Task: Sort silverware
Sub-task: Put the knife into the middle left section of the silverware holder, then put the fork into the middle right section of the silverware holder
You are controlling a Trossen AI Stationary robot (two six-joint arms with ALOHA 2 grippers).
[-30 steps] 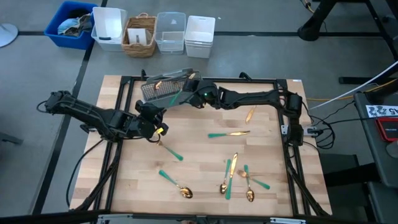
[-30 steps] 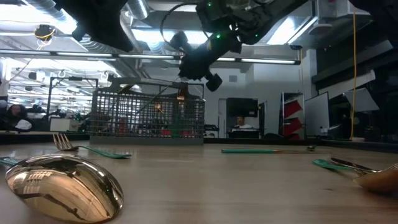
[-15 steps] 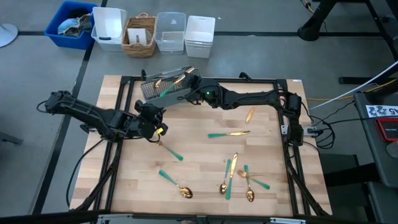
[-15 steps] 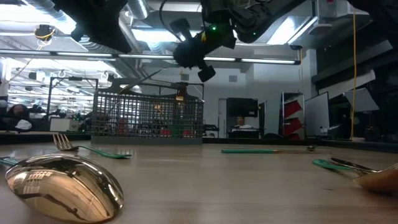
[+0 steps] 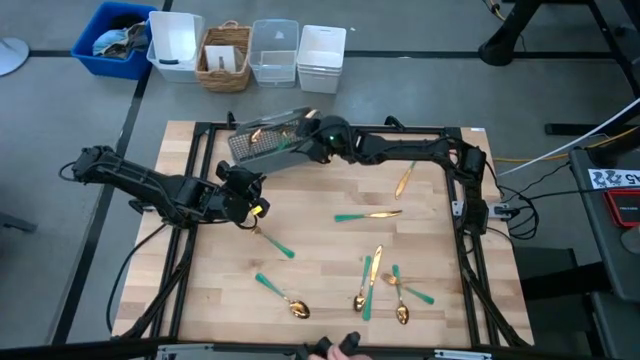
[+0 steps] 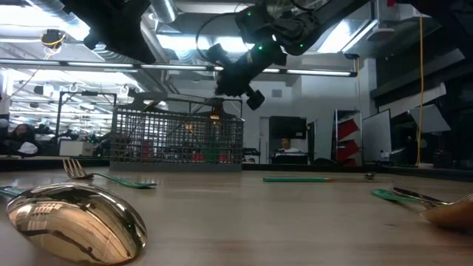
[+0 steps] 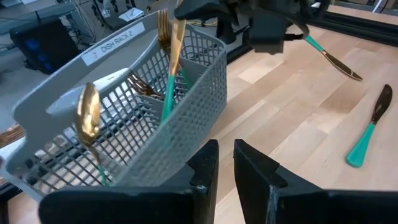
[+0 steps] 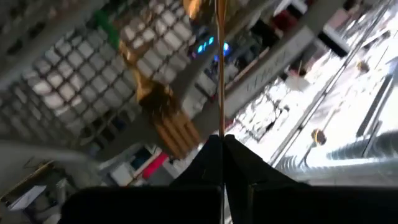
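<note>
Right gripper (image 5: 308, 141) is clamped on a thin, stiff, likely slippery gold knife (image 7: 175, 42) over the mesh caddy (image 5: 262, 142), best pinched mid-length; left gripper (image 5: 252, 207) waits with fingers barely parted, holding nothing.

Grey floor (image 5: 560, 90) surrounds the wooden table (image 5: 320, 250); a blue bin (image 5: 115, 40), wicker basket (image 5: 225, 58) and white tubs (image 5: 321, 58) sit beyond.

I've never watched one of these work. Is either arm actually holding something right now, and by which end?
The right gripper, shut over the grey caddy, pinches a knife by its gold blade end, teal handle hanging into the caddy. The left gripper holds nothing.
</note>
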